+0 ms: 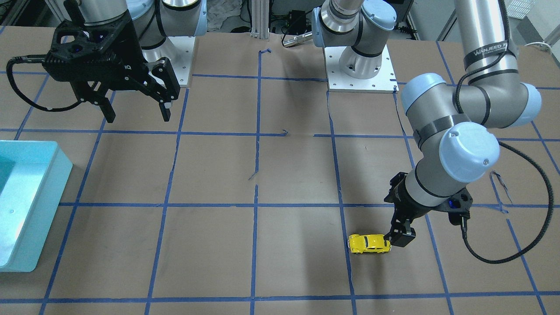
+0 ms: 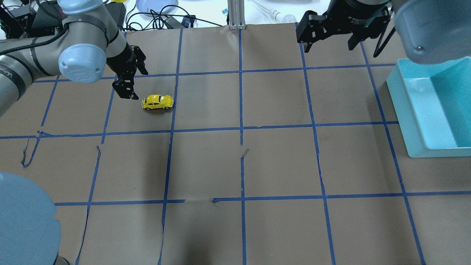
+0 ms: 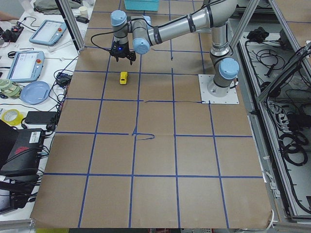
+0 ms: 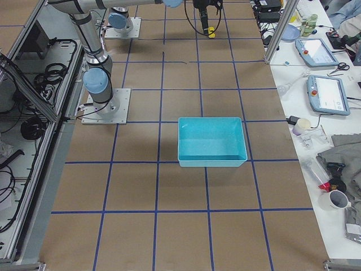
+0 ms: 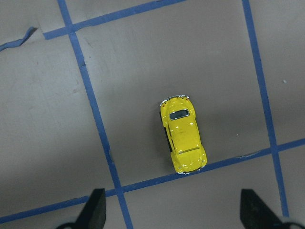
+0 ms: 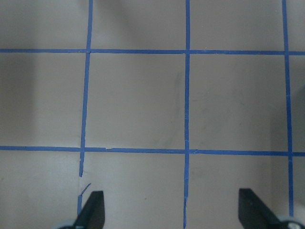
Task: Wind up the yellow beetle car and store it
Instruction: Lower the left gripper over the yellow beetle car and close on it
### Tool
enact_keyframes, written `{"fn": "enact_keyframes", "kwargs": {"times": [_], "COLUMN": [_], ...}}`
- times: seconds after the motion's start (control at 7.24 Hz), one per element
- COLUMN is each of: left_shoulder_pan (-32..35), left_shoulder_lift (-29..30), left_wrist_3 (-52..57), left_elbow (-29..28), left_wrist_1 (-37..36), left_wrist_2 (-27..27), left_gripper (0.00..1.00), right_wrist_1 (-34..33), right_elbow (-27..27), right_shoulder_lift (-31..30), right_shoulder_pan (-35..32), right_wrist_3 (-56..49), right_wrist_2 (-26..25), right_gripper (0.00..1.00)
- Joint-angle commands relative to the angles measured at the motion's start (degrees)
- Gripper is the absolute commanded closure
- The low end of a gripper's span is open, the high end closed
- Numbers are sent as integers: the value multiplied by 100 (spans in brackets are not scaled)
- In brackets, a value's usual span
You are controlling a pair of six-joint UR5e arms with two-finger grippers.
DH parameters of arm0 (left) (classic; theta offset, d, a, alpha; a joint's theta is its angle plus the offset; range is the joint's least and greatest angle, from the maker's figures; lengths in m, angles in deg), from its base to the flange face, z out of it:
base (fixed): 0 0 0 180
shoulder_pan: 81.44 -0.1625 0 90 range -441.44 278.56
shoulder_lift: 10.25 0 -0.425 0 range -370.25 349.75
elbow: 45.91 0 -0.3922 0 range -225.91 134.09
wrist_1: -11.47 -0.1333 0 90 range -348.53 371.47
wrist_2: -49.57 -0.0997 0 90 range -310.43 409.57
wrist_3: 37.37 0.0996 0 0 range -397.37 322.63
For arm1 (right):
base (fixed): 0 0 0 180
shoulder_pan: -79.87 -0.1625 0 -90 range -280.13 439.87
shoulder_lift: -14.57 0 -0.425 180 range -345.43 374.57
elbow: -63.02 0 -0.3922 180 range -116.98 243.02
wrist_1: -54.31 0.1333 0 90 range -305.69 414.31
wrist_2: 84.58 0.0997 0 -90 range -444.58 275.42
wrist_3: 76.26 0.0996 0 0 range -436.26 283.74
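Observation:
The yellow beetle car [image 1: 369, 244] stands on its wheels on the brown paper table top, also seen in the overhead view [image 2: 157, 102] and the left wrist view [image 5: 182, 141]. My left gripper [image 1: 400, 234] is open and empty, just beside one end of the car and well above the table. In the left wrist view its fingertips [image 5: 97, 210] sit wide apart, and the car lies ahead of them, not between them. My right gripper [image 1: 135, 111] is open and empty, raised high near its base, far from the car. Its wrist view [image 6: 172, 212] shows only bare paper and tape lines.
A teal bin [image 2: 415, 110] stands on the table on my right side, also in the front view [image 1: 26, 192]. Blue tape lines grid the paper, with some tears [image 2: 244, 152]. The two arm bases [image 1: 361, 70] stand at the robot's side of the table.

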Motion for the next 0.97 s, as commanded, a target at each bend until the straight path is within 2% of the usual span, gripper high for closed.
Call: {"fn": "enact_keyframes", "kwargs": {"times": [0.0, 0.28, 0.69, 0.83], "left_shoulder_pan": [0, 0, 0, 0], "left_shoulder_lift": [369, 737, 1002, 1012], "left_wrist_3": [-391, -471, -629, -647], "left_elbow": [8, 8, 8, -1], "left_wrist_1": [-45, -412, -423, -432], "left_wrist_2": [50, 7, 42, 33], "left_gripper": [0, 0, 0, 11], "right_wrist_1": [-9, -9, -157, -167], "right_elbow": [7, -1, -28, -45], "right_shoulder_lift": [42, 51, 60, 69], "right_shoulder_pan": [-1, -1, -1, -1], "right_wrist_3": [53, 62, 71, 63], "right_wrist_2": [61, 25, 60, 26], "right_gripper": [0, 0, 0, 0]}}
